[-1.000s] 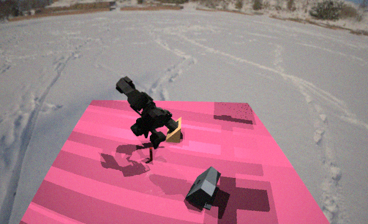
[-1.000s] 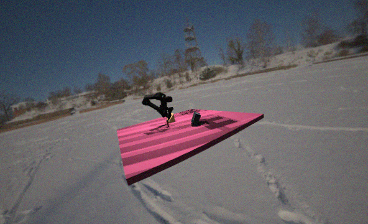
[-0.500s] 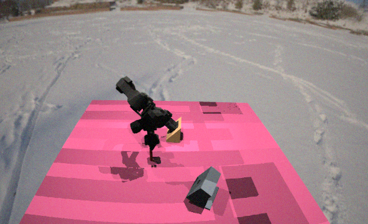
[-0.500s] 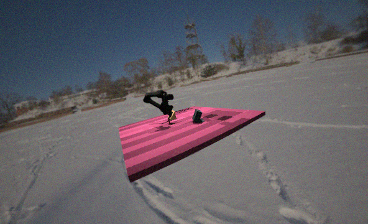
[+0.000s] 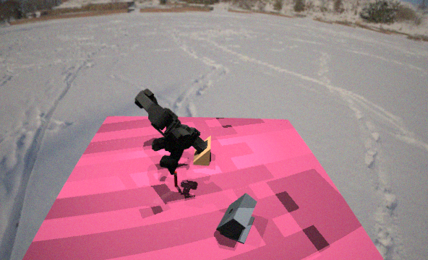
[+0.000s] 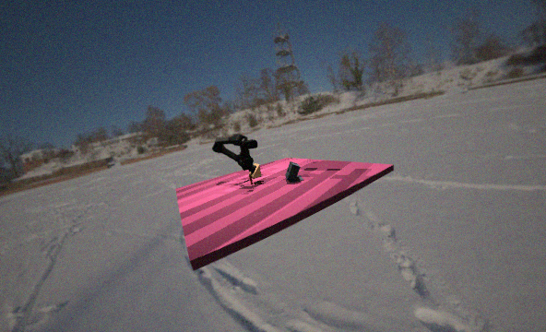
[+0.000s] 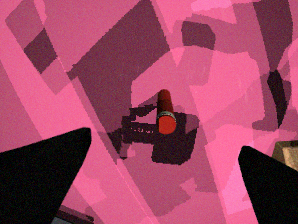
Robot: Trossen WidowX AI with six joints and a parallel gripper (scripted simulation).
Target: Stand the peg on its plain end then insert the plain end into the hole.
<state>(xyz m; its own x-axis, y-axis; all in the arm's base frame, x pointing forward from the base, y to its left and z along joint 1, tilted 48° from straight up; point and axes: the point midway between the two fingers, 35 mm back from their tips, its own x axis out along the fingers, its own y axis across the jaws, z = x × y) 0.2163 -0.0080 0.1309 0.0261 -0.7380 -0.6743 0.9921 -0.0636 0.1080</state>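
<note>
The red peg [image 5: 176, 179] [image 7: 164, 102] stands upright on the table, its banded end up; the pale band shows just under its red top in the wrist view. My gripper [image 7: 166, 144] is open and empty above it, one dark fingertip on each side of the peg and apart from it. A grey-blue block with a sloped panel [image 5: 227, 219] [image 6: 292, 172] stands on the table, with no hole to be seen in its face in the top view. The peg's lower end is hard to make out against the shadows.
A tan wedge [image 5: 205, 159] [image 6: 256, 172] [image 7: 288, 155] stands close beside the gripper, partly hidden by the arm in the top view and by a finger in the wrist view. The pink patterned table [image 5: 127, 231] [image 6: 218, 235] carries dark shadows around the peg.
</note>
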